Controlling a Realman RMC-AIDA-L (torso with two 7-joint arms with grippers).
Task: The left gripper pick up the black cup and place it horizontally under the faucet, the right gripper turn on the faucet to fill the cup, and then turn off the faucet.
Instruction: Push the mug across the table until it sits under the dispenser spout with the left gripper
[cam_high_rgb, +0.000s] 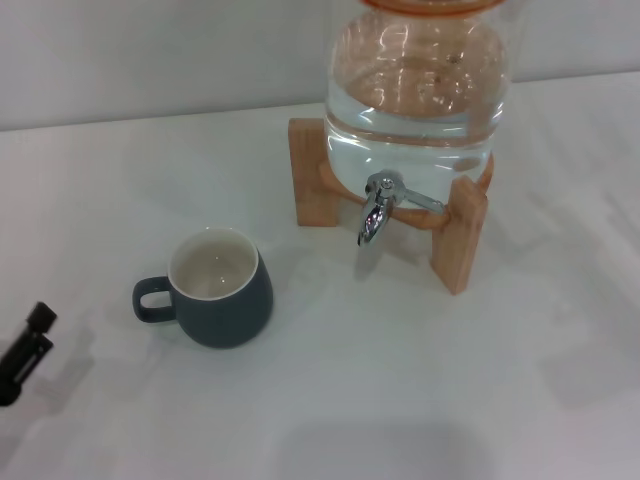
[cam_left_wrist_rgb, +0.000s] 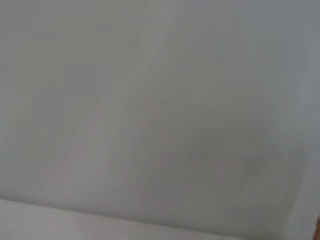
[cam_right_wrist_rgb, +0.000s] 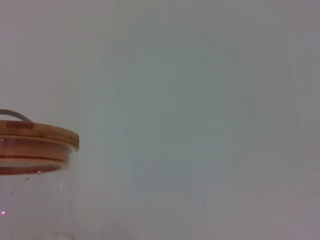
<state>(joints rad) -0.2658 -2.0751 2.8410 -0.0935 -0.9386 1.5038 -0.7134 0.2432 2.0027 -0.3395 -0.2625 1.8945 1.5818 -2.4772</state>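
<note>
The black cup stands upright on the white table, its cream inside showing and its handle pointing to the left. The chrome faucet juts from the clear water jar, spout down, to the right of the cup and a little farther back. The space under the spout is bare table. A black part of my left gripper shows at the left edge, well left of the cup and apart from it. My right gripper is out of view. The left wrist view shows only blank pale surface.
The jar rests on a wooden stand at the back right. Its wooden lid shows in the right wrist view. A white wall rises behind the table.
</note>
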